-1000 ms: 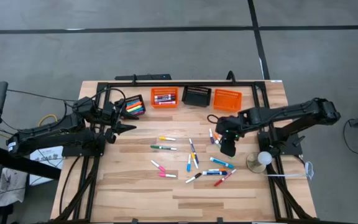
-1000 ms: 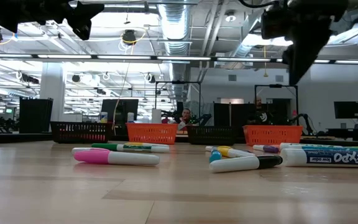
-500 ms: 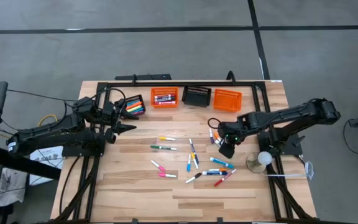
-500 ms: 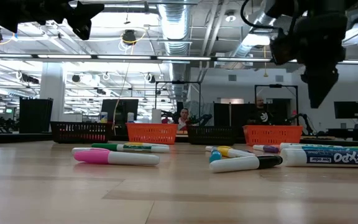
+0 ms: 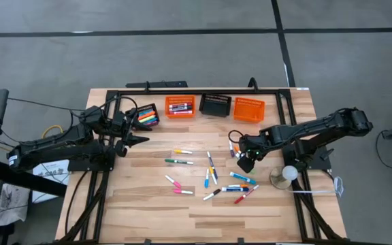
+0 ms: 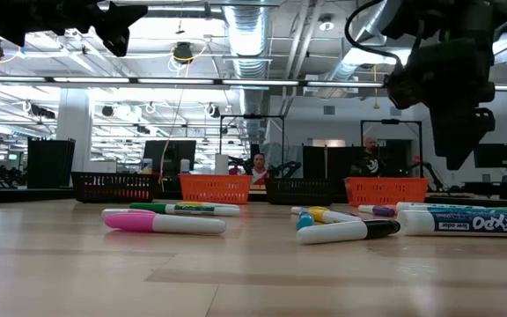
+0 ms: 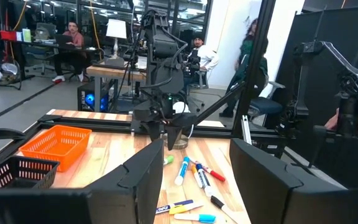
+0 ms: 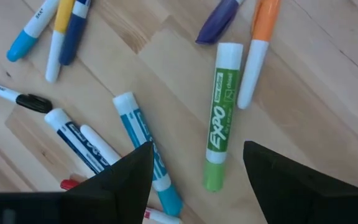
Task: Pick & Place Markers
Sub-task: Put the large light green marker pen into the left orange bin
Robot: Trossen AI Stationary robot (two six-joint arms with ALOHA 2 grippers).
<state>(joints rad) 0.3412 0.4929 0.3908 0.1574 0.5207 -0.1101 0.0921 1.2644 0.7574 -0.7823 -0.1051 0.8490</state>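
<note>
— Left gripper (image 5: 141,139), item one: parked beside the black basket (image 5: 147,116) already stocked with markers, fingers parted, carrying nothing.

— And on my right?

— Right gripper (image 5: 245,163): spread wide, hanging over the green marker (image 8: 219,124), nothing pinched.

— Progress?

— Early, I judge. Loose markers (image 5: 209,173) litter mid-table; the far orange basket (image 5: 249,109) looks empty. Purple marker (image 8: 219,18) and orange marker (image 8: 257,53) crowd the green one.
</note>
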